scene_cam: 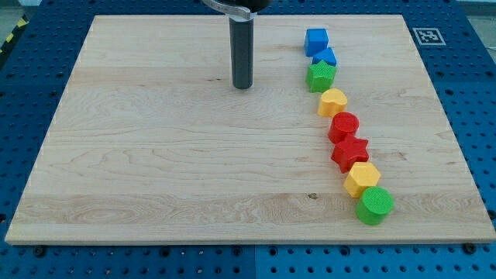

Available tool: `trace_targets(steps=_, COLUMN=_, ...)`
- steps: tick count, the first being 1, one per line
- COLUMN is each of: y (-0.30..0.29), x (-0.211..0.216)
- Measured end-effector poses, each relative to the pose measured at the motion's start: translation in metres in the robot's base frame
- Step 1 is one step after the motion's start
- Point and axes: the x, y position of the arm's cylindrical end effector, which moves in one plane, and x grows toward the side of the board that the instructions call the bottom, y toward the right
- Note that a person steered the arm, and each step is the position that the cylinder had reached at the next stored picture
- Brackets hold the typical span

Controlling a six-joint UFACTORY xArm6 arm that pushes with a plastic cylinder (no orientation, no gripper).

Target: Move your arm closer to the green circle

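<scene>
The green circle point(375, 205) lies at the lower right of the wooden board point(155, 155), the last block in a line. Above it in turn are a yellow hexagon point(362, 179), a red star point(349, 152), a red circle point(344, 125), a yellow heart point(332, 101), a green star point(320, 76), a small blue block point(325, 56) and a blue cube point(316, 40). My tip point(242, 85) stands on the board at the upper middle, far up and left of the green circle and left of the green star, touching no block.
The board sits on a blue perforated table point(480, 93). A black and white marker point(425, 36) is at the board's top right corner. The line of blocks runs down the right part of the board.
</scene>
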Motion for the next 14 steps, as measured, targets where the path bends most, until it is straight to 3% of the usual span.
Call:
trace_targets(steps=2, y=0.0, x=-0.014)
trace_targets(steps=4, y=0.017, x=-0.114)
trace_targets(steps=6, y=0.031, x=-0.136)
trace_targets(steps=8, y=0.14, x=-0.146)
trace_targets(steps=9, y=0.2, x=-0.116)
trace_targets(steps=13, y=0.21, x=0.181)
trace_targets(steps=14, y=0.208, x=0.188)
